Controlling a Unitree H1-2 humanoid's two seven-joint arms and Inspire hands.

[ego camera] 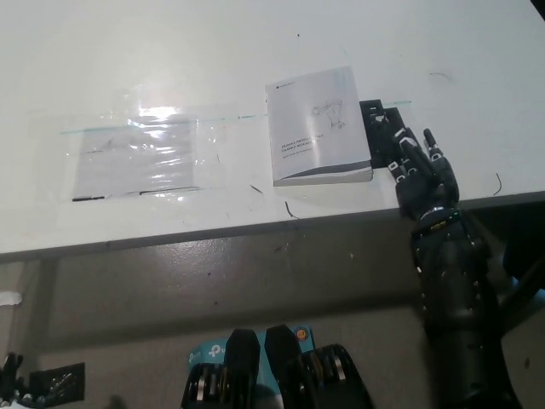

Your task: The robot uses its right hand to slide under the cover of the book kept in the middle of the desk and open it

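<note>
Right hand [417, 170] sits at the near edge of the desk [477, 51], just to the right of the book [317, 126]. It grasps nothing; fingers [398, 149] are extended, spread and pointed up-left toward the book's right edge. They lie over a flat black piece [375, 119] that rests against that edge, so I cannot tell whether any fingertip touches the book itself. The low, flat posture likely suits sliding in from the side rather than gripping from above.

Book: nearly closed, white cover up, lying flat near the desk's middle, close to the front edge. Cover slightly lifted along its right side.

Further left, well apart from the book, a clear plastic sleeve [136, 153] lies flat.

Left hand [10, 383]: only a sliver shows at the bottom left corner, below desk level; state not discernible.
</note>
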